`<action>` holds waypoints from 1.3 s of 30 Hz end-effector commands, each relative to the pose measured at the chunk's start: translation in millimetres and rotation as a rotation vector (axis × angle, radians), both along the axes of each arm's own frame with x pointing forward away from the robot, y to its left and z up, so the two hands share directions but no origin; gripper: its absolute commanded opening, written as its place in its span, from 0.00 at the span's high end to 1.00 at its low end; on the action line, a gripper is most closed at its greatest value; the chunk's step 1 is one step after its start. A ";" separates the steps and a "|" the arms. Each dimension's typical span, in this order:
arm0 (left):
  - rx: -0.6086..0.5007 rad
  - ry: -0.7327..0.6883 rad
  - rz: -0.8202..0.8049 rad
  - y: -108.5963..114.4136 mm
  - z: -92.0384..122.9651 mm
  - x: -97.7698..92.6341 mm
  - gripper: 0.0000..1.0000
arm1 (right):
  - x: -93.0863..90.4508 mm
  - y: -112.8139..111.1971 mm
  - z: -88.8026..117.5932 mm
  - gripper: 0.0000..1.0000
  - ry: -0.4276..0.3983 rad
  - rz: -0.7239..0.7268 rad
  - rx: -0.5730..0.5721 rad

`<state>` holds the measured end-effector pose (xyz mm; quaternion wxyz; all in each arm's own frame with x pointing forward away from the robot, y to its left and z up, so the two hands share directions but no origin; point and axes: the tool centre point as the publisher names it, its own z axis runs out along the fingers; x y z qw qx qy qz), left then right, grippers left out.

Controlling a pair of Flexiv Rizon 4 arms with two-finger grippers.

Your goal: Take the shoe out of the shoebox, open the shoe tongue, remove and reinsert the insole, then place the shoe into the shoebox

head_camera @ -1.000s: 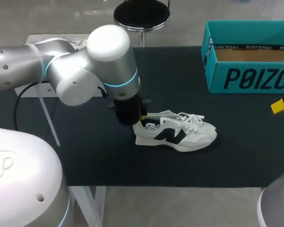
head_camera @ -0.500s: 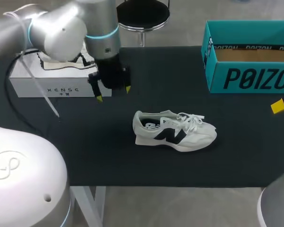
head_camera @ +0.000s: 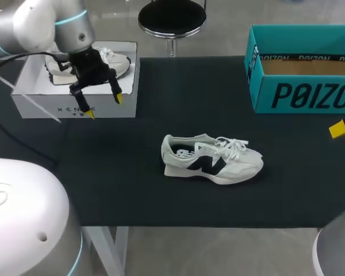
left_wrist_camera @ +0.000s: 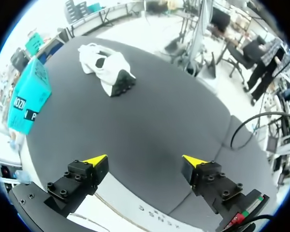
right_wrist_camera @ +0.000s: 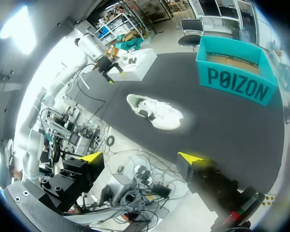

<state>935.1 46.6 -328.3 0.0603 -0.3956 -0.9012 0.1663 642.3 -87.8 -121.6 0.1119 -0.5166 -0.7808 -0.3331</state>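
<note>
A white fabric sneaker with a black side mark [head_camera: 213, 159] stands on its sole mid-desk [head_camera: 132, 195], outside the teal cardboard shoebox [head_camera: 302, 75], likely within both arms' reach for insole work. The left end effector [head_camera: 104, 107] hangs released by a white box [head_camera: 40, 103]; the right end effector [right_wrist_camera: 142, 158] is released too.

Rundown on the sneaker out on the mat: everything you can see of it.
Low white and pale grey sneaker with a dark logo on its side panel and white laces lying loose over the tongue. It stands upright on its sole on the black mat, outside any box, heel toward the robot's left, toe toward its right. Only the mat touches it. The insole cannot be made out.
</note>
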 end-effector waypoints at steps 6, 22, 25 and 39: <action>-0.174 0.211 0.239 31.1 -1.4 -1.4 0.00 | -6.2 -0.5 -2.1 0.00 -0.009 -0.008 0.001; -0.138 0.032 0.083 32.3 8.3 -11.9 0.00 | -6.2 -0.5 -2.1 0.00 -0.009 -0.008 0.001; -0.138 0.032 0.083 32.3 8.3 -11.9 0.00 | -6.2 -0.5 -2.1 0.00 -0.009 -0.008 0.001; -0.134 0.059 0.078 38.6 1.9 -16.9 0.00 | -6.2 -0.5 -2.1 0.00 -0.009 -0.008 0.001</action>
